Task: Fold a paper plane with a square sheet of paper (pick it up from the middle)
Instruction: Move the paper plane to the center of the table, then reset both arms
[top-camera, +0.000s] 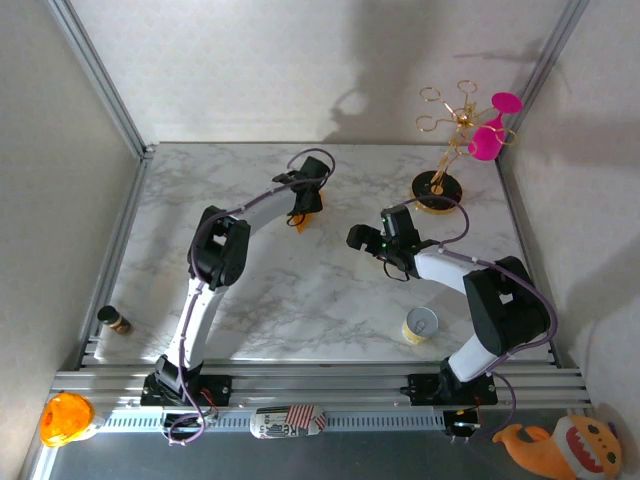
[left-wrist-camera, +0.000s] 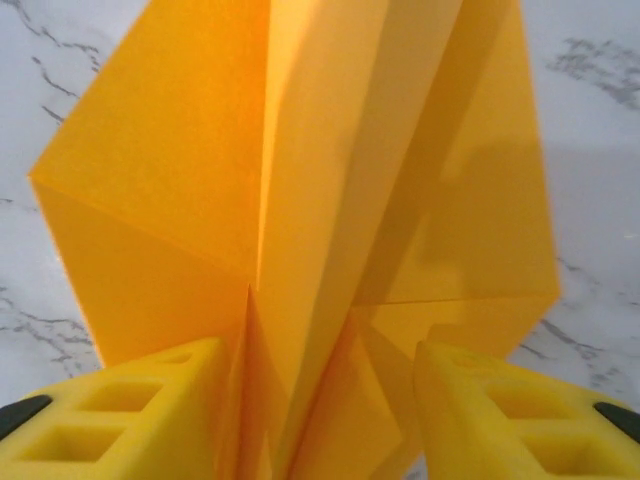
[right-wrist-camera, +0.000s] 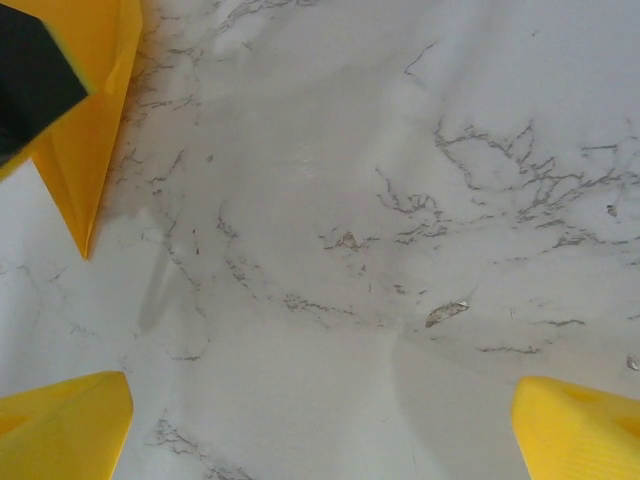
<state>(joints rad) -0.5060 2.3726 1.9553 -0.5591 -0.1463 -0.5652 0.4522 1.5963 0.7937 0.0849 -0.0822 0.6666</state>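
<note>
L gripper (left-wrist-camera: 318, 400) is part open around the paper plane (left-wrist-camera: 300, 180). The folded yellow-orange sheet w/ a centre crease stands btwn its yellow fingers (left-wrist-camera: 150, 410), over the marble table (left-wrist-camera: 600, 150). In the top cam the plane is at the table's far middle, under that gripper. R gripper (right-wrist-camera: 320, 430) has its jaws spread wide over marble, just right of the plane (pointed tip shows top left in R wrist cam). Gold stand (top-camera: 437, 190) w/ a pink glass is far right. Small can (top-camera: 420, 325) is near the R arm.
</note>
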